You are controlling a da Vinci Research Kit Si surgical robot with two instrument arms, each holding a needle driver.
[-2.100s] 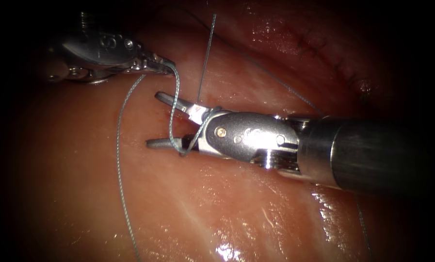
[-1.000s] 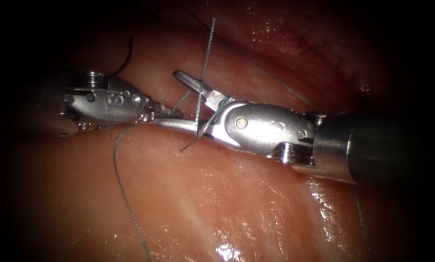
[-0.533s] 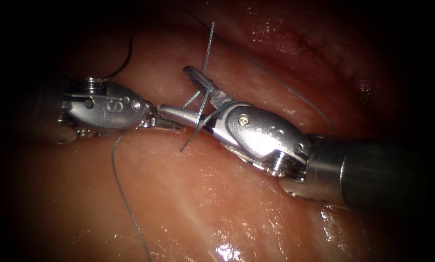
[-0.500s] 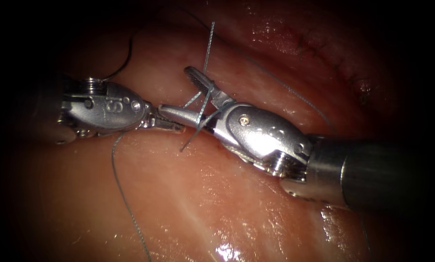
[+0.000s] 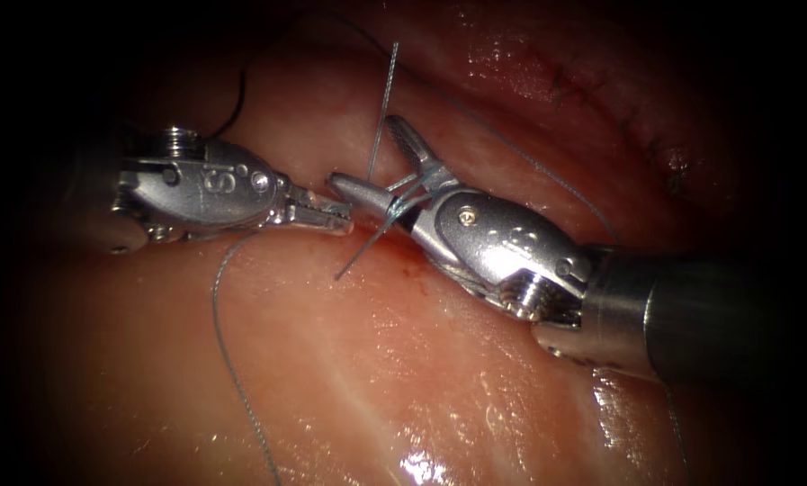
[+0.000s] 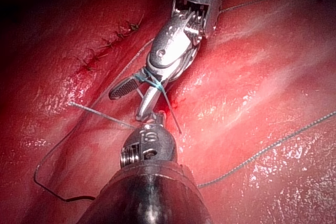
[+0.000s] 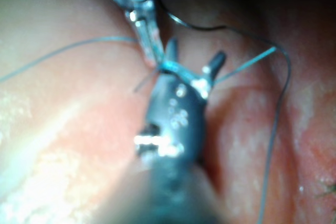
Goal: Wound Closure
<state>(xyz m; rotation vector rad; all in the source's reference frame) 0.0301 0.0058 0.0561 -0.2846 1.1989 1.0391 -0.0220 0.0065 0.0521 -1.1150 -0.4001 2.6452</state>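
My right tool (image 5: 364,151) comes in from the right with its jaws open, and pale thread (image 5: 412,191) is wound around their base. The same wrap shows on the right tool in the left wrist view (image 6: 127,106) and in the right wrist view (image 7: 196,48). A short thread tail (image 5: 354,259) sticks out below it. My left tool (image 5: 336,216) is shut on the thread, tip to tip with the right tool's lower jaw (image 6: 156,120). The dark curved needle (image 5: 234,103) lies loose on the tissue behind the left tool, held by neither tool.
A long strand of thread (image 5: 223,351) trails from the left tool down over the tissue (image 5: 376,378). Another strand (image 5: 385,90) rises straight up. A stitched line (image 5: 601,99) lies at the back right. A small spot of red fluid (image 5: 412,267) sits under the right tool.
The left tool came down and right until its tip met the right tool's lower jaw. The right tool swung its open jaws upward, and the thread now wraps their base.
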